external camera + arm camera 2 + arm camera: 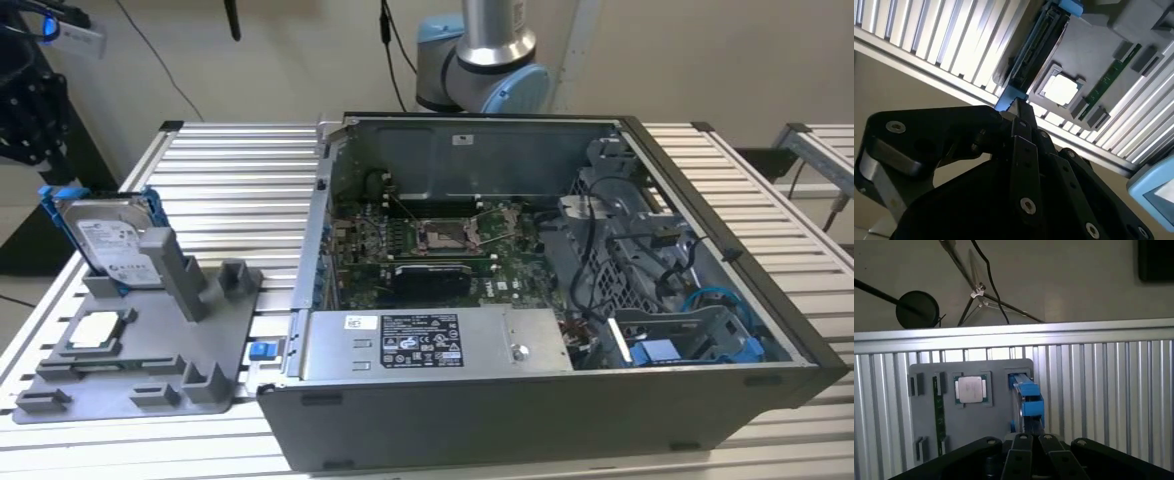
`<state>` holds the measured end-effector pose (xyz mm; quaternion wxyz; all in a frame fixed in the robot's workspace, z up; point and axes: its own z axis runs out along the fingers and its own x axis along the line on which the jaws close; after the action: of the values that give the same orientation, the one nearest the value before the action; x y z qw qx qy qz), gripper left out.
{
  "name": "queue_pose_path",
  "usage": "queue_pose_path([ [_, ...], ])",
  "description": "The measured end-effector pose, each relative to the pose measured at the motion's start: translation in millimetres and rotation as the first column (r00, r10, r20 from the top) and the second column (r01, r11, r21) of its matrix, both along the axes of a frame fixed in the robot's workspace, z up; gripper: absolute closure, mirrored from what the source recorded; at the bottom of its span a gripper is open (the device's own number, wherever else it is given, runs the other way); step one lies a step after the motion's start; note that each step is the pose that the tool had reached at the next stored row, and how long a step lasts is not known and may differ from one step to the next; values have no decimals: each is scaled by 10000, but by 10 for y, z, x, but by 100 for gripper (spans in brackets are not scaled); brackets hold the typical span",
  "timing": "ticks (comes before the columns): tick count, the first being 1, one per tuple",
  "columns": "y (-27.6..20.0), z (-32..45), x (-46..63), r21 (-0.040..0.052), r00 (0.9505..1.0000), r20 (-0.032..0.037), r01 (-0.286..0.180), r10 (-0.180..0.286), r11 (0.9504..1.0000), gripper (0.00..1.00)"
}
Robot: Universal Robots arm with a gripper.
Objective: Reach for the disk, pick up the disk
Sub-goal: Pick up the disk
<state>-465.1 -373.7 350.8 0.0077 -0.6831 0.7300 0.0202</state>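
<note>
Big picture first: the slatted metal table [227,170] carries the open computer case [534,400], and off at the exterior view's left, close beside the case, sits the grey fixture [160,370]. There's the disk [107,235], standing on its edge in a slot at the fixture's far corner, blue frame around it, white label facing out. Down to the gripper [1031,437]: in the first wrist view it sits right in line with the disk [1026,397], which is seen edge-on, a thin blue-framed strip whose long axis runs straight away from the claw. In the second wrist view the gripper [1018,107] tips in just beside the near blue end of the disk [1036,50], so the target lies directly ahead of it. Touching or apart? I can't call that one, and the claw's own dark linkage covers its opening, so wide or narrow, I cannot tell. Smaller bits: the square processor chip [971,389] lies flat in its pocket beside the disk's slot, and a tiny blue clip [262,350] rests between fixture and case.
</note>
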Motion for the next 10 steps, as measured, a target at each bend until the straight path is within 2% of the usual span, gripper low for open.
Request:
queue_pose_path([
  [10,0,0,0,0,10000,0,-14,14,10000,0],
])
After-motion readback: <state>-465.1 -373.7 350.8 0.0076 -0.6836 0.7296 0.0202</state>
